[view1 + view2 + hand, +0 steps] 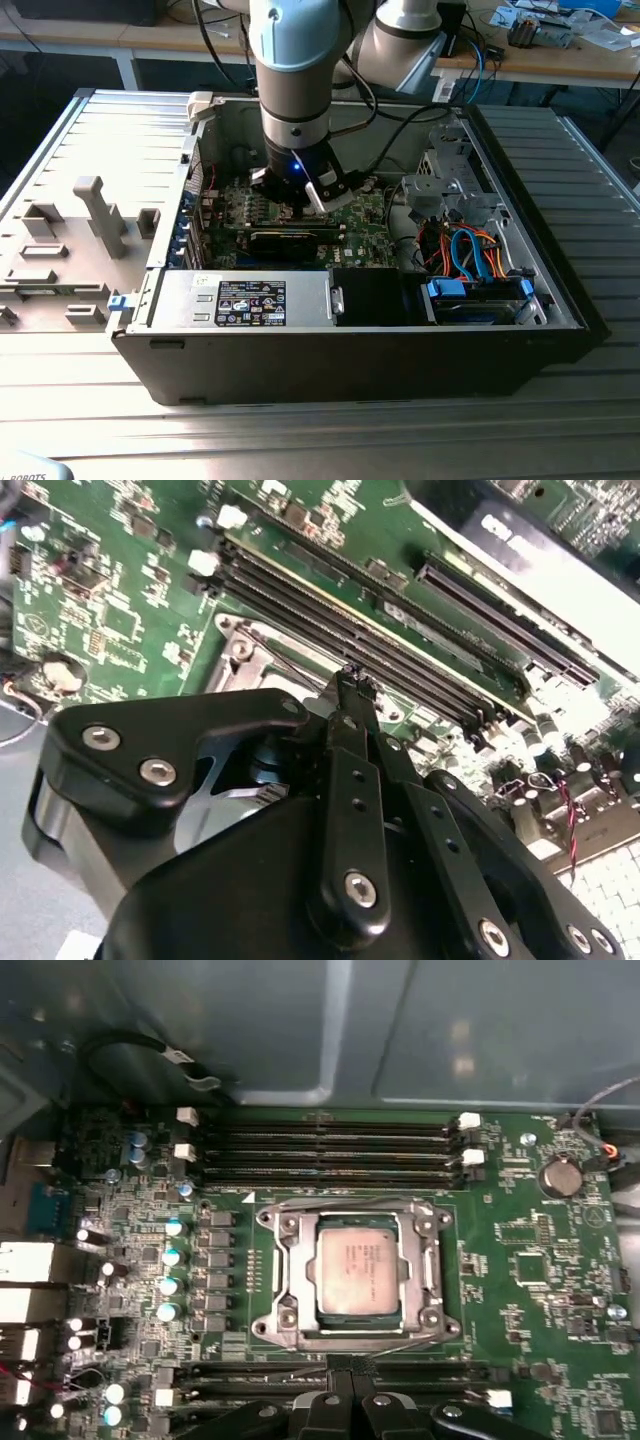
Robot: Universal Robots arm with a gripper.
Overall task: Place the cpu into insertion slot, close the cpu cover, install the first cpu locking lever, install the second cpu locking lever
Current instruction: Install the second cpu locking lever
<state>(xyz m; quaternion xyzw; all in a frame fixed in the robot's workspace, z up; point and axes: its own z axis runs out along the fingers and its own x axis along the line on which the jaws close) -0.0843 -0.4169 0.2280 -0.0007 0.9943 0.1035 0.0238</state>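
cpu [358,1270] seated in insertion slot [283,1250], cpu cover [432,1278] down around it. Jaws pinched narrow, empty, tips just beside slot edge. Lever step in hand; needs precise hooking, I reckon.

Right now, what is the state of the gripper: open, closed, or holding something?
Gripper: closed, fingertips together, holding nothing, above the motherboard beside the insertion slot; the cpu already sits in it.
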